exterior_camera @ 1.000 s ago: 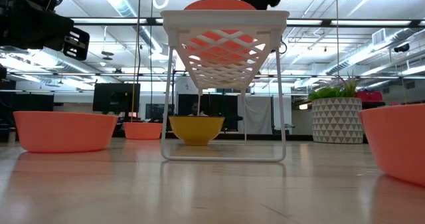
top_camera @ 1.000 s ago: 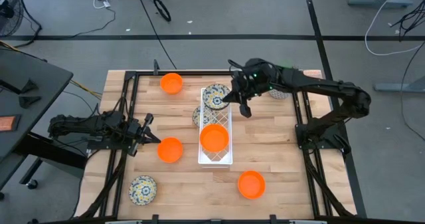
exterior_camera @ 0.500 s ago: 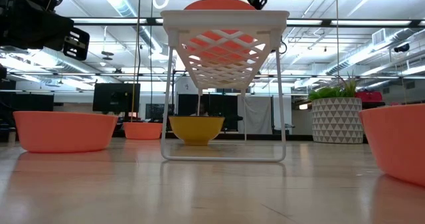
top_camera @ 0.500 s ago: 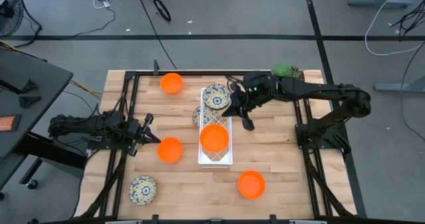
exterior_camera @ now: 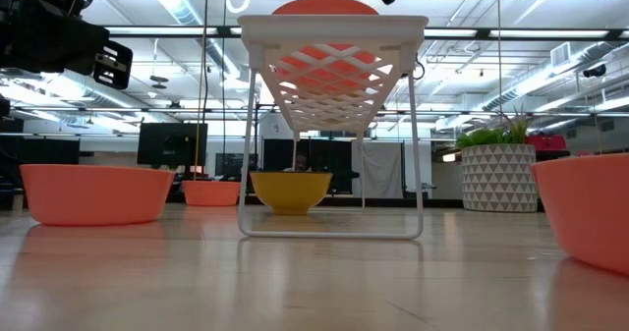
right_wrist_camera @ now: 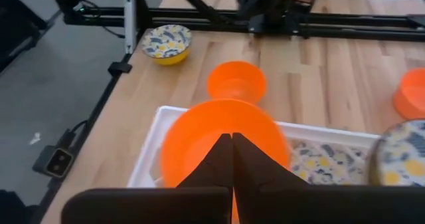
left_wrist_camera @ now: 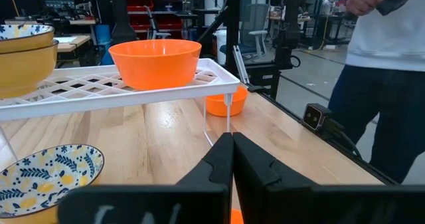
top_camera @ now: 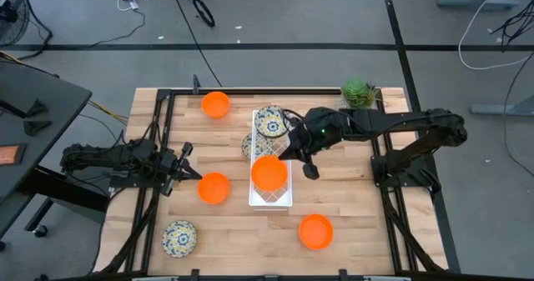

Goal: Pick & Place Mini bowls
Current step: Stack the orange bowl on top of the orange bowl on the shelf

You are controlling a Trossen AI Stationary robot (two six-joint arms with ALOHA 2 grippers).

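Three bowls (top_camera: 269, 173) sit on the rack (top_camera: 271, 199), several remain on the desk (top_camera: 350, 206); the right hand (top_camera: 307, 166), clenched empty, hovers beside it.

Two dark, matte black jointed arms on black frame bases. Right arm (top_camera: 392, 124): small green light near the wrist. Left arm (top_camera: 117, 160): black cabling alongside. Fingers (left_wrist_camera: 222, 161) dark, tapered, wedge-shaped.

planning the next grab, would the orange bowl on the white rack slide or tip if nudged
The orange bowl looks like smooth, rigid plastic, so probably light and apt to slide. Its base seems narrower than its rim, and the white rack is open lattice, so it might tip.
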